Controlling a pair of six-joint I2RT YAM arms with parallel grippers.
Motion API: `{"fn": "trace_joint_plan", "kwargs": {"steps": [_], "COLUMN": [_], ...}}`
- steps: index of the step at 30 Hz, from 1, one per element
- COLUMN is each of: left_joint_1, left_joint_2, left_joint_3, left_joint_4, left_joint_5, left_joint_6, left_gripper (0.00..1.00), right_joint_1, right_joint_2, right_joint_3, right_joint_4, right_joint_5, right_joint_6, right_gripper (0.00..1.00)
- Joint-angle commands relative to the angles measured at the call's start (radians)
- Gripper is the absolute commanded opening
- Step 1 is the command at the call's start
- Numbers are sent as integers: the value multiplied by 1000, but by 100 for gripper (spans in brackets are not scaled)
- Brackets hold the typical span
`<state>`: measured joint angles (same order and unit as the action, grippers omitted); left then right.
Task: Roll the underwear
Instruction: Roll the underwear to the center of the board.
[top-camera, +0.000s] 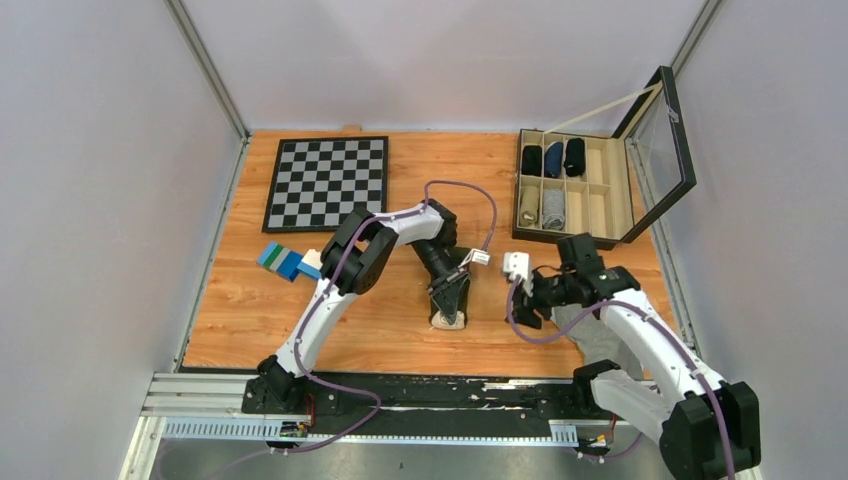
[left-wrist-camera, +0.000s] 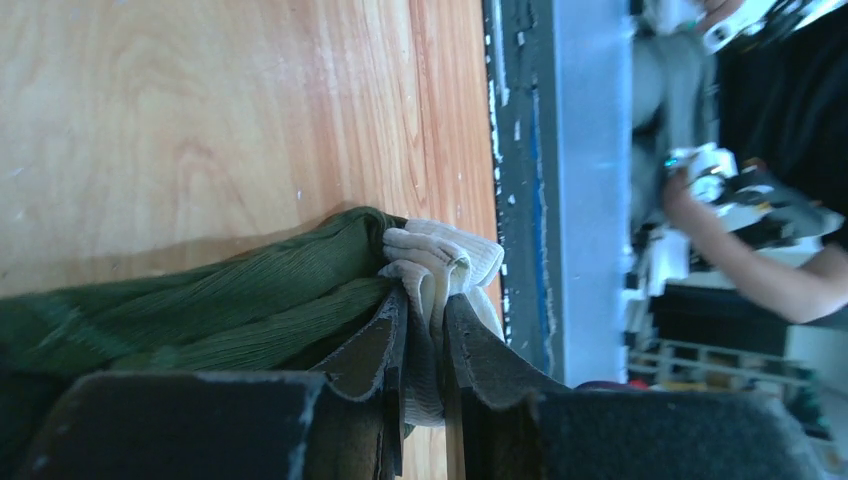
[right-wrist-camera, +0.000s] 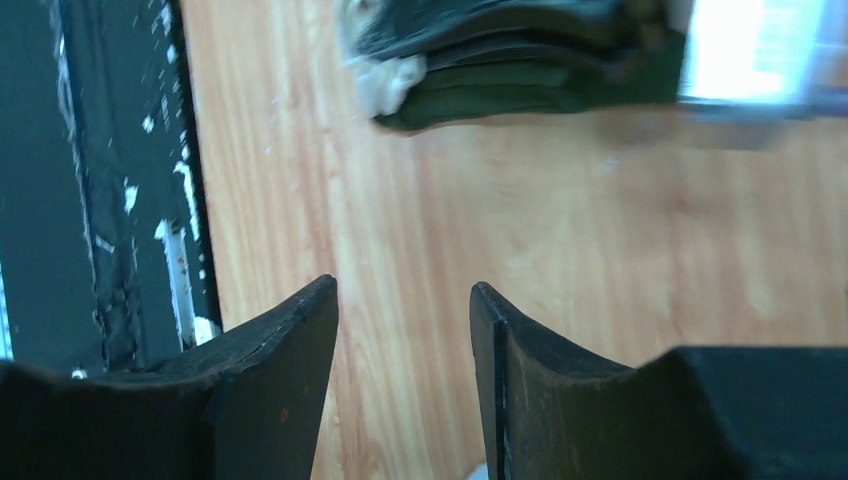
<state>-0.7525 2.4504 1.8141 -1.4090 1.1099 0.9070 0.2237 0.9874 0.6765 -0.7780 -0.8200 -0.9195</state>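
Near the table's (top-camera: 300, 320) front edge, your left gripper (left-wrist-camera: 425, 305) is pinching the underwear (left-wrist-camera: 250, 300) by its white waistband (left-wrist-camera: 450, 255). Your right gripper (right-wrist-camera: 403, 290) hangs wide and empty nearby. Expect soft, light, floppy cloth, so grip the thicker band, not loose folds.

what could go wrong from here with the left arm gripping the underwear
1. The left jaws pinch only the white waistband of the green underwear; that thin hold may slip.
2. The right jaws are open over bare wood, apart from the cloth, so nothing pins it; it may drag instead of rolling.
3. It lies near the table edge; a pull that way could take it off.
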Motion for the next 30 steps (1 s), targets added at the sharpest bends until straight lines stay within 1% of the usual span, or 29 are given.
{"fn": "trace_joint_plan", "kwargs": {"steps": [1,6,11,14,18,24,28,30], "left_joint_1": [43,67,68,72,74,76,76,76], "left_joint_2": [81,147,166,165,167,162,164,165], "left_joint_3": [71,129,143,141,136,129,129,129], "left_joint_4": [-196,-196,-195,-195,-196,-196,-196,-196], "left_joint_5": [93,113,114,116,120,119,116,116], "left_joint_6": [104,42,29,30,30,38,37,37], "left_gripper": [11,12,15,16,16,16,17,18], "right_joint_1": [166,297,424,473,505,521,541,544], "right_joint_2": [6,129,265,328,388,428,455,471], "right_joint_3": [-43,-36,27,59,81,85,86,99], "right_joint_4": [127,283,404,453,495,498,493,488], "right_joint_5": [87,149,193,216,259,256,284,286], "right_joint_6": [-89,-35,60,95,117,132,109,109], "right_gripper": [50,51,52,52,51,50,50,44]}}
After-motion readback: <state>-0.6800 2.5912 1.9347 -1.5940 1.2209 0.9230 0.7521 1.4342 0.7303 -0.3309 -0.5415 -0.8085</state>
